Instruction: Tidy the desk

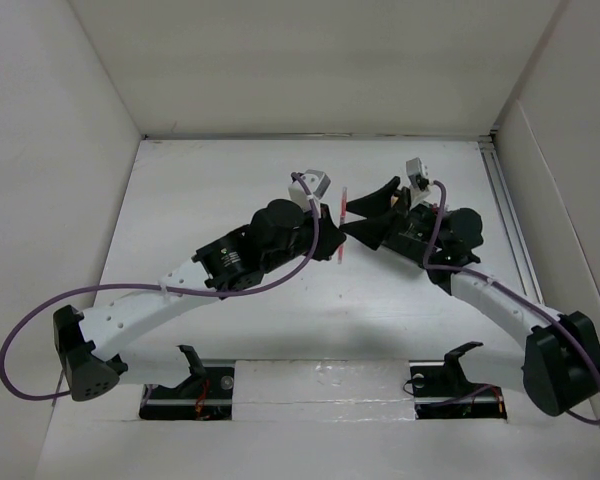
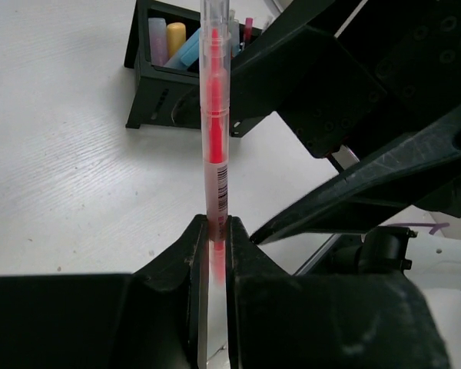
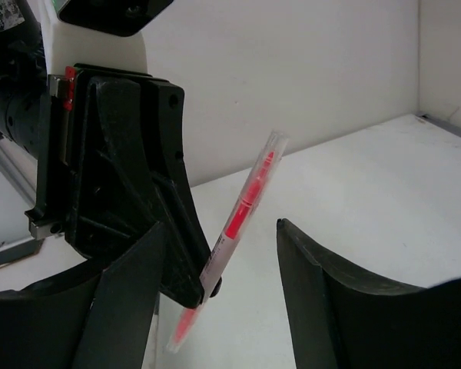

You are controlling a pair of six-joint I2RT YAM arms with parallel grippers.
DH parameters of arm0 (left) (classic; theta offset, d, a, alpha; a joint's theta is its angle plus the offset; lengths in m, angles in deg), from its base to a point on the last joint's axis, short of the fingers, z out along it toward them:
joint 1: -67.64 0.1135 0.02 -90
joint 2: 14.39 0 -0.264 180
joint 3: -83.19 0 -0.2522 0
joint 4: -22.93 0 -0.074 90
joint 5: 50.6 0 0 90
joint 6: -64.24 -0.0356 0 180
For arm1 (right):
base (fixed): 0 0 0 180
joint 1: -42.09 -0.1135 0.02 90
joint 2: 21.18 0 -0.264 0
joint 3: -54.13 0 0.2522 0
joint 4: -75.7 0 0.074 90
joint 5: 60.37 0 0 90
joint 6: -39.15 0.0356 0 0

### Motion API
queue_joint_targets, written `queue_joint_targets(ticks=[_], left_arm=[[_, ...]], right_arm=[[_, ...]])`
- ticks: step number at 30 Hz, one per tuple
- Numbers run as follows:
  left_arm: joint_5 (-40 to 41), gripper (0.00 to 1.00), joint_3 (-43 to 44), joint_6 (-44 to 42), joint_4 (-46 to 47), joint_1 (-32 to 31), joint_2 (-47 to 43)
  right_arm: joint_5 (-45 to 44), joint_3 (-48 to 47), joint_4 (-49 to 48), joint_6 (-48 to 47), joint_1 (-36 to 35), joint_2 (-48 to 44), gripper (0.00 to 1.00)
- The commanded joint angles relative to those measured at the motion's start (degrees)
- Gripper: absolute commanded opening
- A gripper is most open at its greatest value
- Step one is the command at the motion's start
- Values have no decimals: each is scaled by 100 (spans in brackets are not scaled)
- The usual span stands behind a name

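White walls [image 1: 310,60], desk [image 1: 210,190]; left end effector [image 2: 217,234] grips red pen [image 2: 214,115] (right end effector [image 3: 219,231] gapes).

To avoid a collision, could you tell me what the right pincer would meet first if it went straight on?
Probably the red pen, gripped by the left pincer and lying in line with the open right pincer; depth is hard to judge.

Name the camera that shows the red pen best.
Left wrist: the pen fills the frame, upright, clamped in the left gripper. Right wrist shows it tilted, partly hidden; top shows only a thin red sliver.
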Motion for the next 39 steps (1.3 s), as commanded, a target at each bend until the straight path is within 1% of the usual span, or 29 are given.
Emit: queue_joint_targets(ticks=[1,3,4,5,6,7,8,9,11,12,13,14,16,17,18,19,20,21,22,23,24,25,26,27,28,29,32,33,39], left_arm=[[-270,0,-63,-100,362,-30,-98],[-314,0,-125,-100,388,-30,-107],[-349,0,-143,-109,415,-30,-116],[-366,0,-151,-118,424,-30,-116],[-384,0,-151,-144,415,-30,-116],[-384,0,-160,-144,415,-30,-116],[-393,0,-178,-153,406,-30,-107],[-367,0,-178,-153,380,-30,-116],[-288,0,-187,-109,354,-30,-125],[-235,0,-195,-109,345,-30,-125],[-200,2,-195,-101,336,-30,-125],[-139,18,-187,-83,301,-30,-125],[-7,35,-178,-74,204,-30,-133],[37,51,-187,-74,187,-30,-160],[107,59,-187,-74,152,-30,-160],[169,65,-178,-65,125,-30,-203],[222,77,-169,-74,81,-30,-221],[335,83,-160,-74,3,-30,-230],[397,87,-143,-65,-50,-30,-248],[468,94,-134,-31,-86,-30,-283],[573,96,-116,-13,-191,-30,-300],[635,97,-116,22,-226,-30,-344],[687,99,-116,92,-279,-30,-371],[792,99,-151,128,-349,-30,-432],[854,99,-178,154,-376,-30,-467],[907,99,-187,198,-411,-30,-485],[961,99,-292,347,-499,40,-590],[891,99,-327,409,-491,40,-617],[644,99,-591,532,-446,146,-801]], right_arm=[[-133,10,-1079,478,-123,181,64],[-168,-17,-1333,575,-176,383,58],[-220,-17,-1404,663,-176,445,51],[-256,-8,-1587,698,-228,515,48],[-361,35,-1955,873,-228,716,33],[-362,36,-1958,875,-228,718,33],[-423,62,-2106,970,-228,814,28],[-536,88,-2264,1145,-228,893,19],[-581,115,-2774,1357,-228,1042,6],[-625,115,-2924,1488,-228,1113,2],[-651,123,-3047,1507,-228,1122,0],[-669,150,-3013,1490,-133,1096,0],[-669,124,-2629,1254,61,912,0],[-643,80,-2417,1113,157,842,0],[-591,-16,-2146,781,358,745,0],[-573,-61,-1647,595,474,544,0],[-564,-113,-1398,402,596,446,0],[-555,-244,-1083,-44,737,306,0],[-564,-306,-418,-266,1025,96,0],[-590,-359,-116,-512,1176,-28,0],[-634,-482,253,-1123,1334,-142,0],[-738,-526,1066,-1390,1632,-257,0],[-835,-544,1422,-1628,1783,-475,0],[-1019,-562,1982,-2213,2071,-564,0],[-1116,-536,2240,-2428,2074,-661,0],[-1196,-475,2365,-2578,2379,-749,0],[-1302,-150,2191,-2764,2898,-706,0],[-1250,-97,2138,-2764,2996,-541,0],[-794,132,1189,-2659,3348,269,0]])
